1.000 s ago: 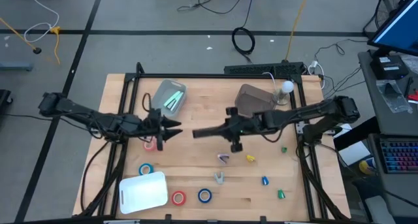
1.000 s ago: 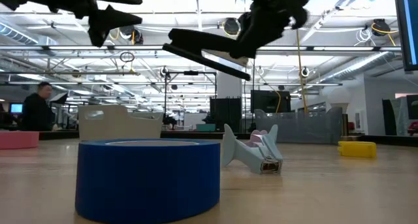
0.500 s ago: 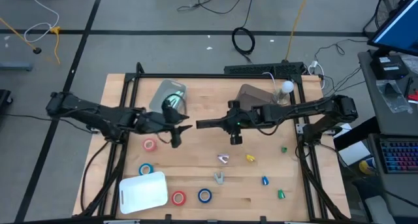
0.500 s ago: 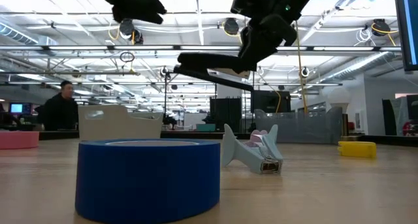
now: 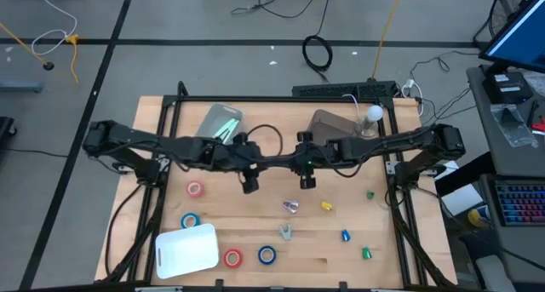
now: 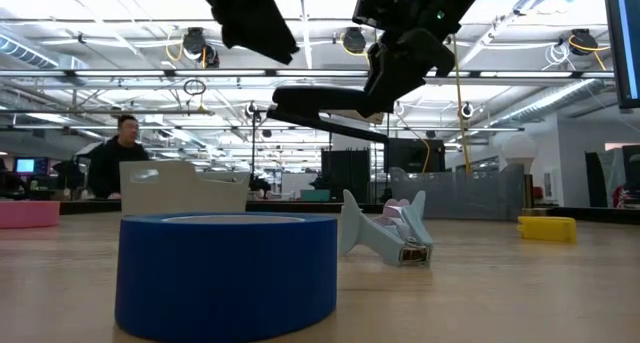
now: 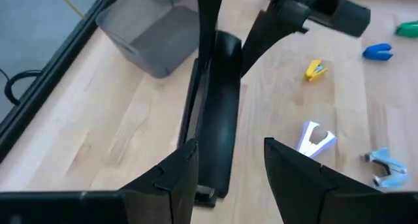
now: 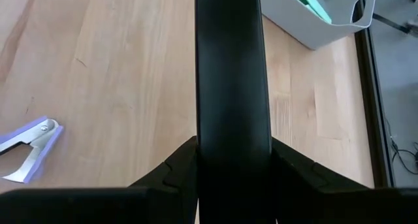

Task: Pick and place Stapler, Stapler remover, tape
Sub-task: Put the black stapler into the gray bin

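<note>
Since the earlier frame, my left pincer (image 5: 260,163) has travelled across from beside the pink tape roll (image 5: 196,189) to meet the free end of the black stapler (image 5: 281,161). My right pincer (image 8: 232,160) is clamped on the stapler's other end, holding it level above the surface (image 5: 341,258). Left pincer fingers (image 7: 176,175) stand apart, the stapler's tip lying between them and not yet gripped. Risk, as I judge it: releasing on the right before the left has closed would drop the stapler; a skewed closure could twist it free. The grey bin (image 5: 220,124) lies just behind my left pincer.
</note>
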